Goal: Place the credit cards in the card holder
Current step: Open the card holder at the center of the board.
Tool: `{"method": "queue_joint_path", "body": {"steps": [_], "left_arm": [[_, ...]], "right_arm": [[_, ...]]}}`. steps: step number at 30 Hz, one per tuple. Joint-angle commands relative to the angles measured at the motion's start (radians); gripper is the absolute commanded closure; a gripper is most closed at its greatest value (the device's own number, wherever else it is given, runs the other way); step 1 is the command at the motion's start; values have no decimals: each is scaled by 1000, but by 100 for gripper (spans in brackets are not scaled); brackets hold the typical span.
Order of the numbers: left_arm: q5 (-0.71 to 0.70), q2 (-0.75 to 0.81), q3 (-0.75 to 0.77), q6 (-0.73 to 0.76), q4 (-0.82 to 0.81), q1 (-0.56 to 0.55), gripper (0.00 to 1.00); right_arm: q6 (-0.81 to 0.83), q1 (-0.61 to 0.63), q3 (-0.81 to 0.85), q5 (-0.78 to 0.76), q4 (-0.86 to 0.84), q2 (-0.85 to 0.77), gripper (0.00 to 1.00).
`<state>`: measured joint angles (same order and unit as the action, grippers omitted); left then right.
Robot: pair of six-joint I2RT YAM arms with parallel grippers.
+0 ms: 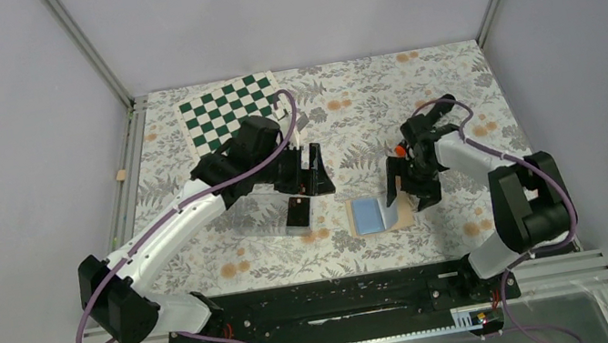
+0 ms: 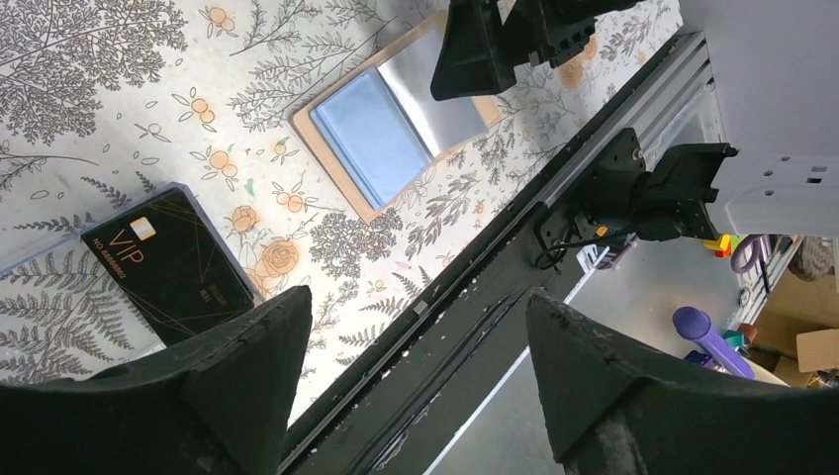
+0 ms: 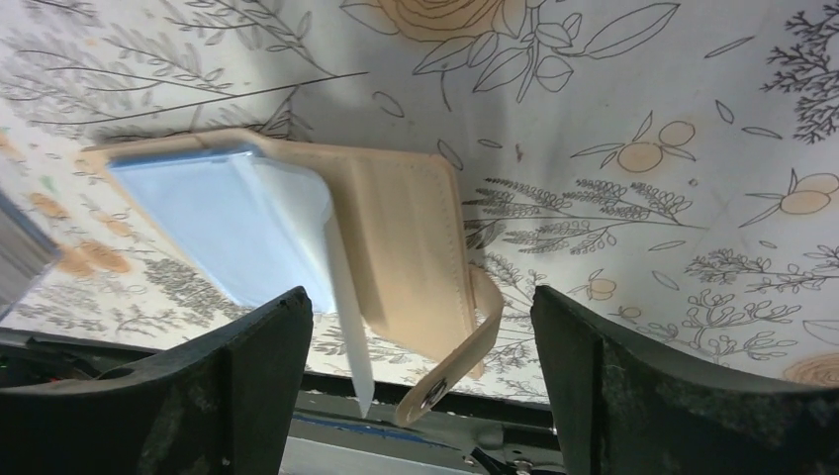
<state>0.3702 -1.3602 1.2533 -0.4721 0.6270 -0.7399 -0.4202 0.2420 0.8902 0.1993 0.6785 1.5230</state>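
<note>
Our left gripper [image 2: 416, 332] and right gripper [image 3: 420, 341] gape wide, empty. We judge the card [image 2: 168, 265] thin, stiff, slick: pinch its edge.

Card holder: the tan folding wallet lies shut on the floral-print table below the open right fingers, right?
No: the tan folding card holder lies open, not shut, its light blue lining exposed, as the right wrist view shows. It does lie on the floral-print table below the open right fingers.

card holder [image 3: 416, 237] — tan, light blue lining | credit card [image 2: 168, 262] — black, gold lettering | my right fingers [image 3: 247, 396] black | table cover [image 1: 454, 92] grey ferns, orange flowers
</note>
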Motion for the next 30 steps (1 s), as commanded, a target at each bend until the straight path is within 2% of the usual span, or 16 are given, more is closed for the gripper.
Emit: {"method": "queue_joint_path", "body": {"steps": [1,8,17,23,26,30], "left_arm": [[27,33,-4,1,-48,5,22],[13,31,1,-12,-49,7,21],[2,37,2,-68,-49,51,19],[4,70,-65,-120,-60,116,16],[20,94,-121,-148,-79,156,16],[59,110,-196,-171,-83,221,16]], "right_arm": [[81,-4,46,-37,55,78,12],[103,2,84,-117,96,149,11],[114,12,107,-266,124,149,10],[100,16,150,-253,139,53,6],[88,16,212,-232,162,8,1],[83,19,312,-203,208,-12,1]]}}
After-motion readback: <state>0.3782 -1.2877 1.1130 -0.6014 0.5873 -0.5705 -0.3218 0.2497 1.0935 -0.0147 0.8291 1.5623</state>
